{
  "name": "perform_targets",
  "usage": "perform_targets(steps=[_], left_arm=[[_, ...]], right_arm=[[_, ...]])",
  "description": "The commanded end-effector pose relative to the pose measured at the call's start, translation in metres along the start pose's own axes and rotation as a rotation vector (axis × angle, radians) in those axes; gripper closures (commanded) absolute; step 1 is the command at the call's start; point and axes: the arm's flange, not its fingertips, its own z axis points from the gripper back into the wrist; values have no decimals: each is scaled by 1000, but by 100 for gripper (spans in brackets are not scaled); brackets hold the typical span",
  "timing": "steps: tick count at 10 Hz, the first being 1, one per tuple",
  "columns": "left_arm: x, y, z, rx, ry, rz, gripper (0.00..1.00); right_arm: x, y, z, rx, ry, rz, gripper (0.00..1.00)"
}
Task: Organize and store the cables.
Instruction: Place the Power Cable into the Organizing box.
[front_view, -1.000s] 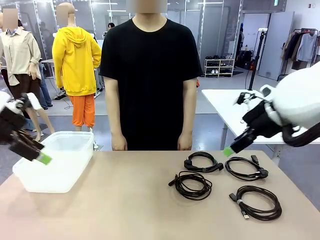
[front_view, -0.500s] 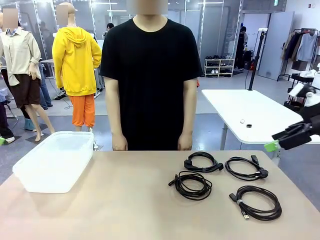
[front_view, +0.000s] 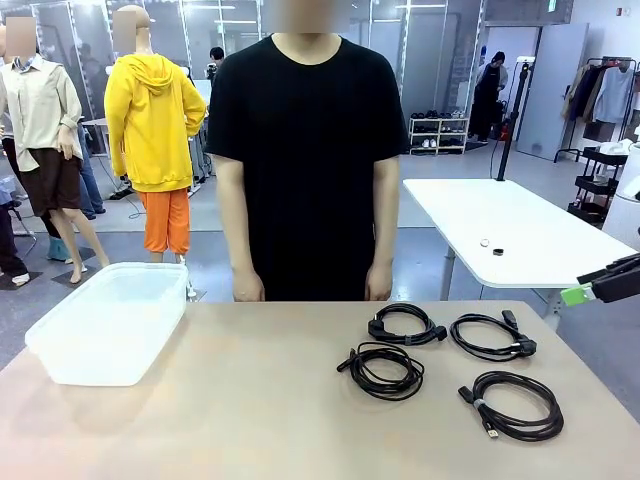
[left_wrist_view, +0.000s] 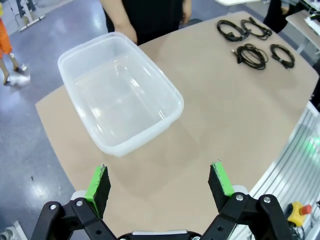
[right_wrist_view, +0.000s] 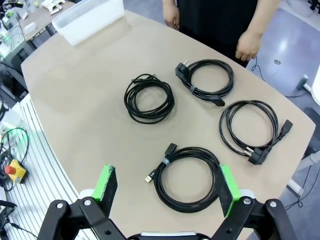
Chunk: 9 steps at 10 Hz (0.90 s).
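Observation:
Several coiled black cables lie on the right half of the tan table: one (front_view: 405, 325) nearest the person, one (front_view: 385, 370) in the middle, one (front_view: 492, 335) to the right, one (front_view: 515, 403) at the front. High above them hangs my right gripper (right_wrist_view: 166, 185), open and holding nothing, with the front coil (right_wrist_view: 187, 172) ahead of it; it stands at the picture's right edge (front_view: 590, 290) in the front view. My left gripper (left_wrist_view: 159, 180) is open and holds nothing, high over the table's left end, with the cables (left_wrist_view: 251, 54) far off.
A clear plastic bin (front_view: 60, 345) with nothing in it stands at the table's left; its rim (left_wrist_view: 177, 102) lies below my left gripper. A person in a black shirt (front_view: 305, 150) stands at the far edge, hands (right_wrist_view: 247, 47) down. A white table (front_view: 500, 230) stands behind.
My left arm has pulled back from over the bin and left the front view. The right arm has drawn away from above the cables to the right edge. The cables have not moved.

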Motion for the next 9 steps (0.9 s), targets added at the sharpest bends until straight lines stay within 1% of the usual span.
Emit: perform_targets(steps=[1, 2, 3, 4, 7, 9], left_arm=[[-35, -29, -19, 20, -7, 35, 0], [-38, -27, -18, 27, -15, 51, 0], [-41, -25, -17, 57, 4, 67, 0], [-43, -22, -15, 87, 0, 96, 0], [-53, -20, -6, 122, 2, 123, 0], [-62, -17, 3, 161, 13, 151, 0]], right_arm=[[-25, 14, -4, 4, -20, 1, 0], [-28, 13, -4, 4, -24, -11, 0], [-29, 13, -4, -2, -15, -13, 0], [-33, 12, -2, -19, -15, -31, 0], [-54, 3, 6, -36, -28, -94, 0], [-72, 3, 18, -63, -40, -133, 0]])
